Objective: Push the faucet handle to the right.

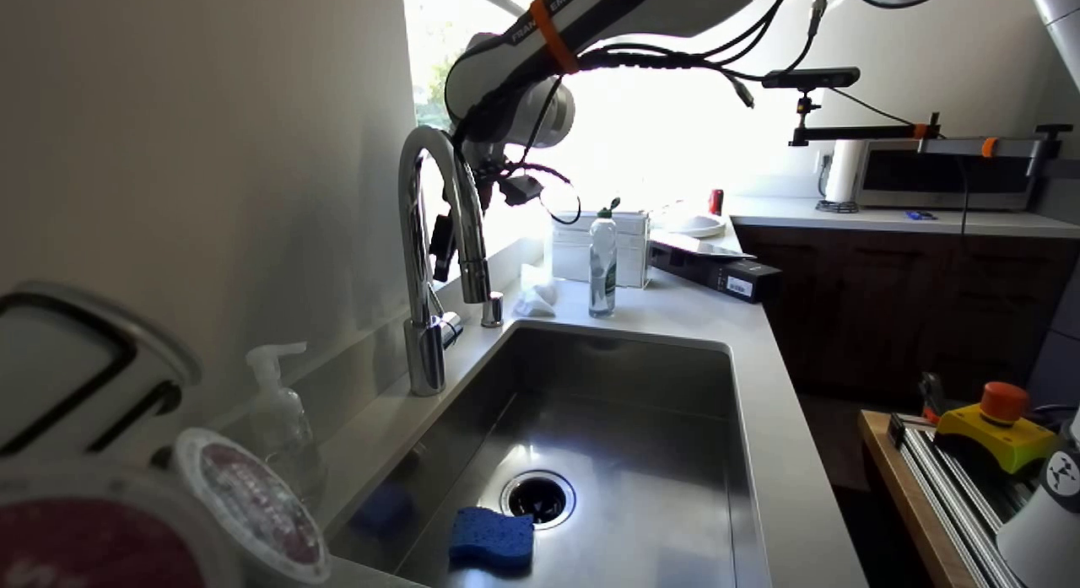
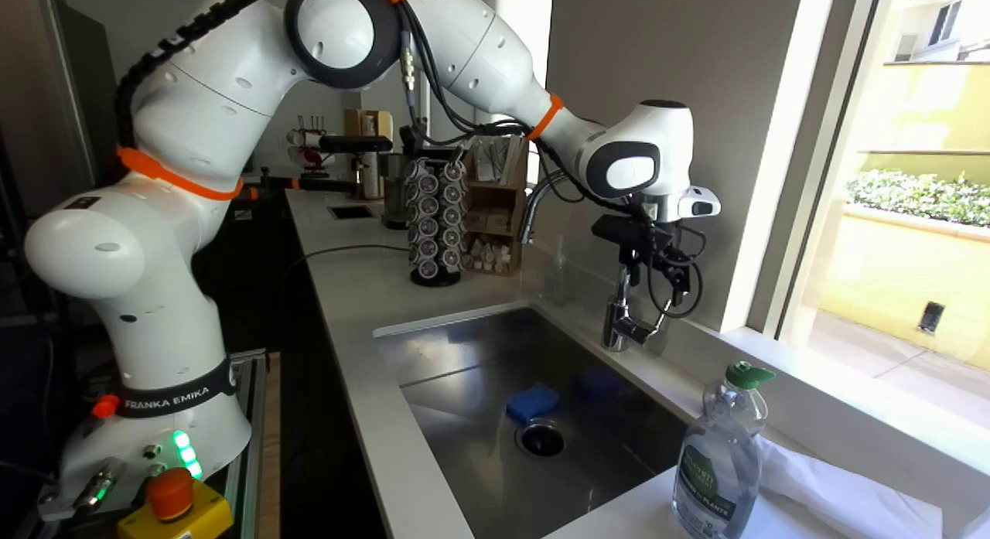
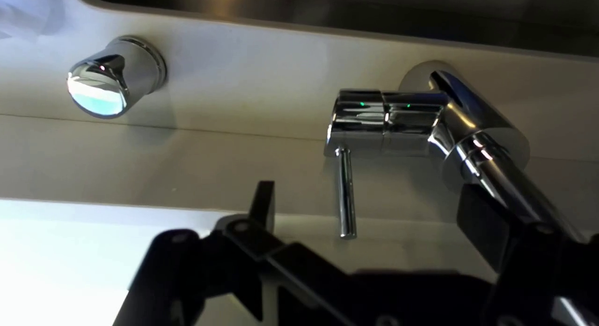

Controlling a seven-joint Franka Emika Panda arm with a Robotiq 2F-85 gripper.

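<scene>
Black two-fingered gripper [image 3: 367,209]: fingers [image 3: 264,202] spread wide; nothing is held.

Slim, straight, polished-chrome faucet handle [image 3: 346,195]: framed in the wrist view between the spread fingers, with space shown to either side. Its mirror-like surface is streaked lengthwise with light and dark; its free end is blunt. By its base it is joined to a thick chrome cylinder [image 3: 383,122], fixed sideways to the upright body of a tall, arched chrome faucet [image 1: 425,360]. In both exterior views the lever is shown slanted upward.

Short, round chrome cap [image 3: 117,78]: mounted near the faucet on a pale counter [image 1: 780,453].

Rectangular stainless-steel sink [image 1: 650,453]: set into the counter.

Blue sponge [image 1: 492,537]: laid in the sink, just beside the round, metal-rimmed drain [image 1: 538,497].

Clear plastic bottle with green cap [image 2: 719,462]: stood upright on the counter, near one end of the sink.

Clear pump bottle with whitish head [image 1: 283,428]: stood on the counter, partly hidden by a red-and-white disc [image 1: 253,508].
</scene>
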